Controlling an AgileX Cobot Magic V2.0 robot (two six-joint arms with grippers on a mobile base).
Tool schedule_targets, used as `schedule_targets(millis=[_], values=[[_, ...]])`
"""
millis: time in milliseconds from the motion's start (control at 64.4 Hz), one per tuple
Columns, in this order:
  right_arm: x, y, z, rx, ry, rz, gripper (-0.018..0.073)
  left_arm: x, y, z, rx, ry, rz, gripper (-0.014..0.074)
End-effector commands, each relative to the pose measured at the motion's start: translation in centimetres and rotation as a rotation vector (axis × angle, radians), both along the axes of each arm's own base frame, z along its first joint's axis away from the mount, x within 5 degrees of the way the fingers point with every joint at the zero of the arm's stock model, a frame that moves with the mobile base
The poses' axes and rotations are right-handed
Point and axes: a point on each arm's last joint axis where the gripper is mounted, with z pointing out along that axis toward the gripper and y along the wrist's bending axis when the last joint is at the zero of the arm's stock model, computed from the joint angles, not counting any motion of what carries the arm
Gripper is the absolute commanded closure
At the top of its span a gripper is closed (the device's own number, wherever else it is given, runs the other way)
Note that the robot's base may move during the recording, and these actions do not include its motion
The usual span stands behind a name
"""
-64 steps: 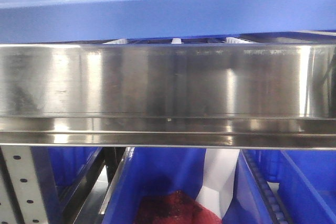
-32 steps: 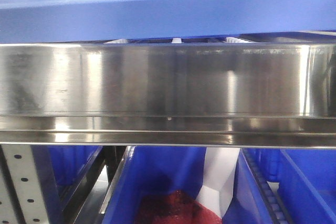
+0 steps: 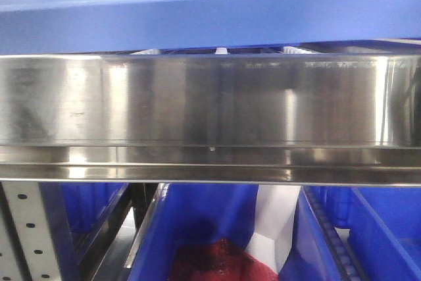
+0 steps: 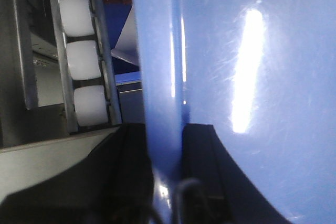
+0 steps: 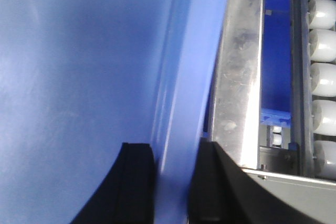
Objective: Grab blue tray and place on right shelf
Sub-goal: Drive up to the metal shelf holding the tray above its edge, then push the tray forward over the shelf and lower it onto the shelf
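Note:
The blue tray [image 3: 210,11] fills the top of the front view, held level just above the right shelf's broad steel front rail [image 3: 210,100]. In the left wrist view my left gripper [image 4: 164,145] is shut on the tray's rim [image 4: 160,66], one black finger on each side. In the right wrist view my right gripper [image 5: 173,177] is shut on the tray's opposite rim [image 5: 184,77] in the same way. The tray's glossy floor [image 4: 262,77] [image 5: 68,77] fills most of both wrist views.
White rollers in steel tracks [image 4: 81,51] [image 5: 323,51] run beside each tray end. Below the rail stand deep dark blue bins [image 3: 217,228], one holding a red mesh bag [image 3: 217,261] and white paper [image 3: 276,218]. A perforated upright [image 3: 26,228] stands at lower left.
The view has barely shifted; the rail sits a touch higher in frame than a second ago. Both grips look unchanged.

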Motion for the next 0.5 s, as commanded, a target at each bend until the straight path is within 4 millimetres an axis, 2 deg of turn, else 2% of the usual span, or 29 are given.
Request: schedule_targets(millis=[0,171,311,388,481], values=[[0.2,-0.4,2.0,-0.024,-0.148,0.033,0.0503,-0.7,0.7,1.5,0.025,-0.053,-0.038,0.0645],[0.3,-0.3,4.5,0.003,-0.214,0.039,0.0503,0.3,1.2,4.7,0.007,-0.235,-0.012,0.0645],[1.6,0.4,6.9,0.029,-0.265,0.037,0.0503,1.6,1.5,7.6,-0.048,-0.348,0.037,0.0645],[3.0,1.1,7.6,0.025,-0.268,0.039,0.0503,3.1,1.7,8.3,-0.052,-0.364,0.073,0.0645],[5.1,2.1,7.4,0.000,-0.248,0.036,0.0503,5.0,1.3,8.0,-0.029,-0.365,0.085,0.0645]])
